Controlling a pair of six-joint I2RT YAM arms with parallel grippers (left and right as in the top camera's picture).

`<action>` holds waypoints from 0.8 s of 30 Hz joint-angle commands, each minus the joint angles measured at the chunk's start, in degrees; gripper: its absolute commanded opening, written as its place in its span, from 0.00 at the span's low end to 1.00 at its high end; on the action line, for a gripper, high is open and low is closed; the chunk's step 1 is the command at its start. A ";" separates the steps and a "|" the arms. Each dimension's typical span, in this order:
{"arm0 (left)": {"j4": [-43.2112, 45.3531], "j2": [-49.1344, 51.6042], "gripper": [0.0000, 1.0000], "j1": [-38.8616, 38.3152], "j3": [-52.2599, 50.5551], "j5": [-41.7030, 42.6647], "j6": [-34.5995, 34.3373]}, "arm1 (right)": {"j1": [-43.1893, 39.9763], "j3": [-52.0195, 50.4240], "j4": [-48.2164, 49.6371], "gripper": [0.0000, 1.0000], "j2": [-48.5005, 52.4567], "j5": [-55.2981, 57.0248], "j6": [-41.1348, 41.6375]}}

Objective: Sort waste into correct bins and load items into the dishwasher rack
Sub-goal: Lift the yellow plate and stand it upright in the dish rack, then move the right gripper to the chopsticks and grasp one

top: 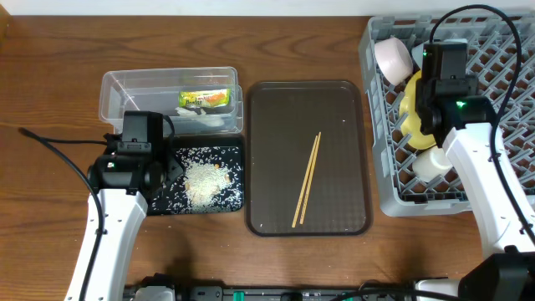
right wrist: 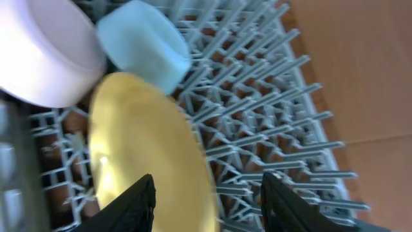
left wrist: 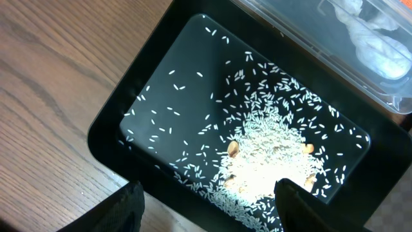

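White rice (left wrist: 267, 154) speckles the black tray (left wrist: 106, 138), and there's the green-and-orange printed wrapper (top: 206, 99). Over in the grey lattice rack (right wrist: 257, 122): yellow plate (right wrist: 138, 148), pale pink bowl (right wrist: 42, 55), light blue bowl (right wrist: 145, 42).

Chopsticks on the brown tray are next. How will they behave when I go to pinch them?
The chopsticks look thin and stiff, so they are probably very light and unlikely to bend. They lie flat and nearly touching on the smooth brown tray, so they may skid or roll apart under a pinch.

No lettering can be read; the print on the snack wrapper (top: 205, 99) is too small.
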 commanded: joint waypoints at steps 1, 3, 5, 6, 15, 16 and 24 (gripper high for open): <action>-0.07 -0.33 0.68 0.28 0.24 0.11 -0.44 | 1.31 -0.22 -0.13 0.50 -1.92 -9.60 3.48; -0.04 -0.33 0.67 0.28 0.24 0.11 -0.44 | 2.25 -0.22 -0.52 0.50 -3.50 -18.43 4.15; -0.07 -0.33 0.68 0.28 0.24 0.11 -0.44 | 3.30 -0.22 -1.22 0.50 -4.59 -25.92 7.69; -0.07 -0.33 0.68 0.28 0.24 0.11 -0.44 | 4.17 -0.24 -2.03 0.50 -4.94 -30.56 9.79; -0.02 -0.33 0.68 0.28 0.04 0.11 -0.44 | 15.56 -6.38 -9.79 0.45 -1.90 -39.69 18.80; -0.02 -0.33 0.68 0.28 0.02 0.11 -0.44 | 16.83 -7.93 -9.90 0.45 -1.38 -39.69 20.31; 0.00 -0.33 0.68 0.28 -0.02 0.11 -0.44 | 24.94 -20.48 0.13 0.43 1.86 -39.65 28.09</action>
